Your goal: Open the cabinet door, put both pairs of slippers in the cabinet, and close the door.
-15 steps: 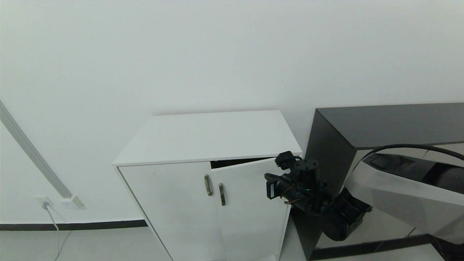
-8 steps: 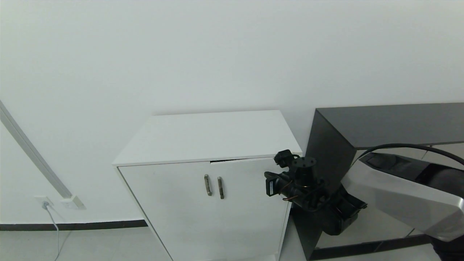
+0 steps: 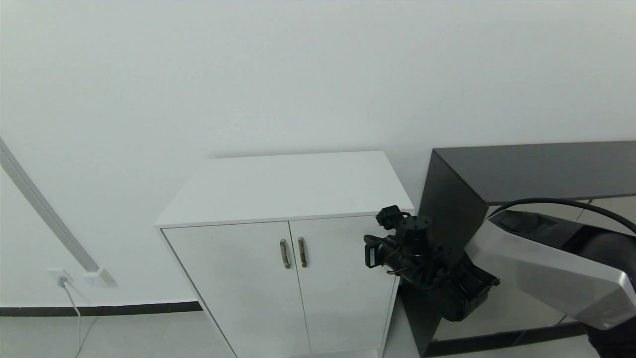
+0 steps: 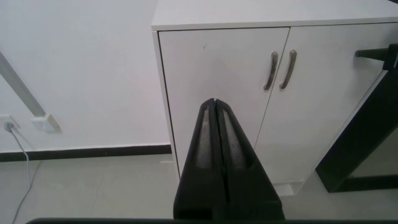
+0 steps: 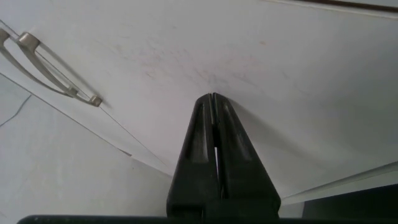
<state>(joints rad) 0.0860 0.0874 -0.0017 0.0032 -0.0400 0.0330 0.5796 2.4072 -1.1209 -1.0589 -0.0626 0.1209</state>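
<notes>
Cabinet [image 3: 283, 189] stands shut; right end effector [image 5: 213, 99], closed together, rests against its right door [image 3: 343, 288]; left end effector [image 4: 214, 104], closed together, faces left door [image 4: 211, 62].

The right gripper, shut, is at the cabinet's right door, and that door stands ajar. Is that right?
No: the right door is closed, flush with the left door, as the head view shows. The right gripper, shut, is at it.

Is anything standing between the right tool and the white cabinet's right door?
Nothing visible does. The shut right tool appears tip-first against the white flat-panel right cabinet door, away from its metal bar handle; that door sits flush.
</notes>
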